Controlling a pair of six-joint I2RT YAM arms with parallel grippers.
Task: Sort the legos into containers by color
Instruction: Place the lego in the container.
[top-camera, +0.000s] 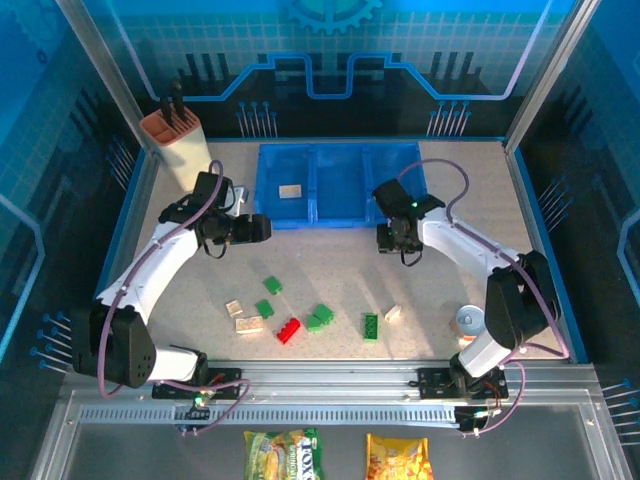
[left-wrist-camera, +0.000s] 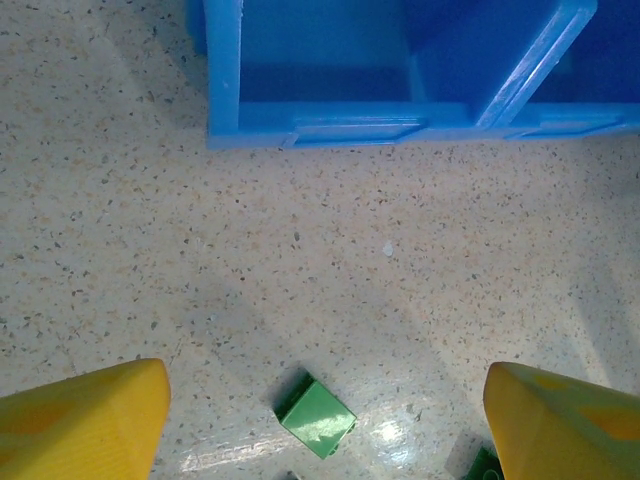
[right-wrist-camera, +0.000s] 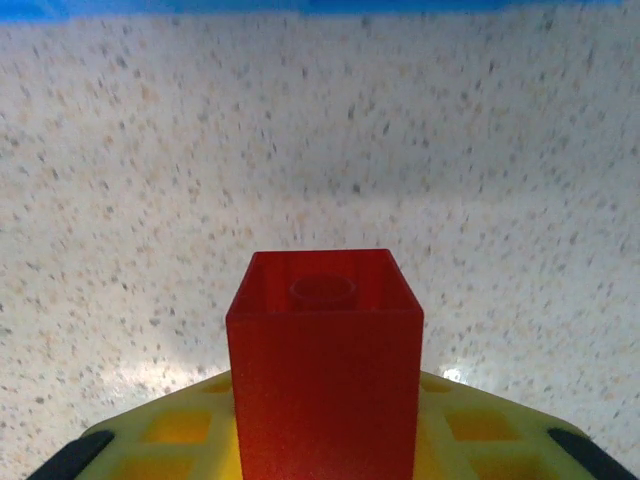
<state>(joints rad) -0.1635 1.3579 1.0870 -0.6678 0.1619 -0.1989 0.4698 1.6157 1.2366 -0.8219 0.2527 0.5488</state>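
Lego (right-wrist-camera: 322, 340), red, in right end effector (right-wrist-camera: 322, 452), clear from wrist.

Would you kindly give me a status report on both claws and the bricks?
Left claw open, empty, near the tray. Right claw shut on red brick, short of the tray. Loose bricks wait on the table. Nothing blocks the way.

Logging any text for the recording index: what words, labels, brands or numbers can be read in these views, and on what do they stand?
Green and yellow snack packet: printed lettering, too blurred to read.
Orange snack packet: print too small to read.
Small tin can: nothing legible.
Red lego: no lettering seen.
No text can be read with confidence.
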